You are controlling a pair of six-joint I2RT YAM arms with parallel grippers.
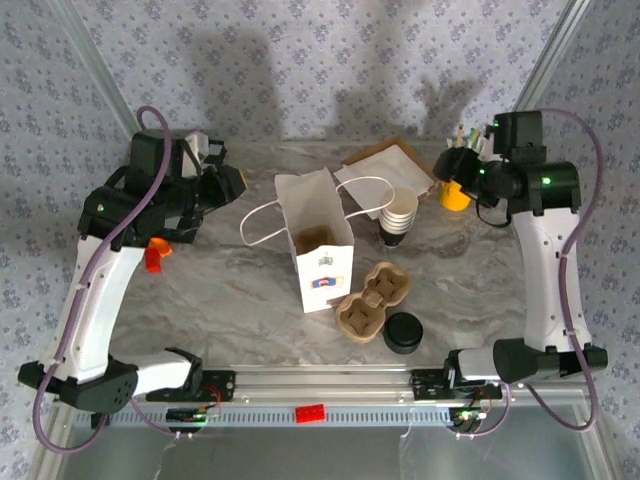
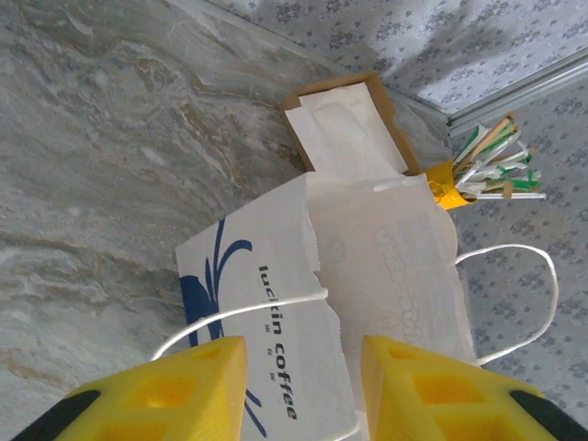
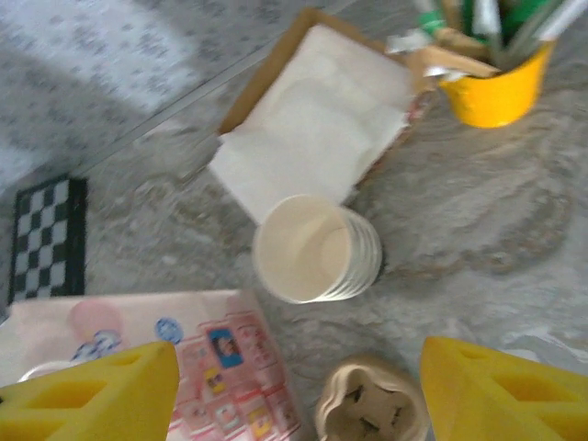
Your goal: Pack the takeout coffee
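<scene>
- The left fingers (image 2: 188,390) are partly open and empty, facing the paper bag (image 1: 315,240).
- The bag stands mid-surface (image 1: 220,290); it looks light and soft, so I would take its handle (image 1: 255,225).
- The stacked cups (image 1: 398,215) probably crush easily.
- The right fingers (image 3: 101,395) are open and empty.

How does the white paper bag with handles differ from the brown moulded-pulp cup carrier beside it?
The white paper bag is white with a printed label; the brown pulp cup carrier is plain brown. The bag stands upright, open at the top; the carrier lies flat on the marbled table. The bag is tall with loop handles; the carrier is low with two round wells. Both look paper-made.
</scene>
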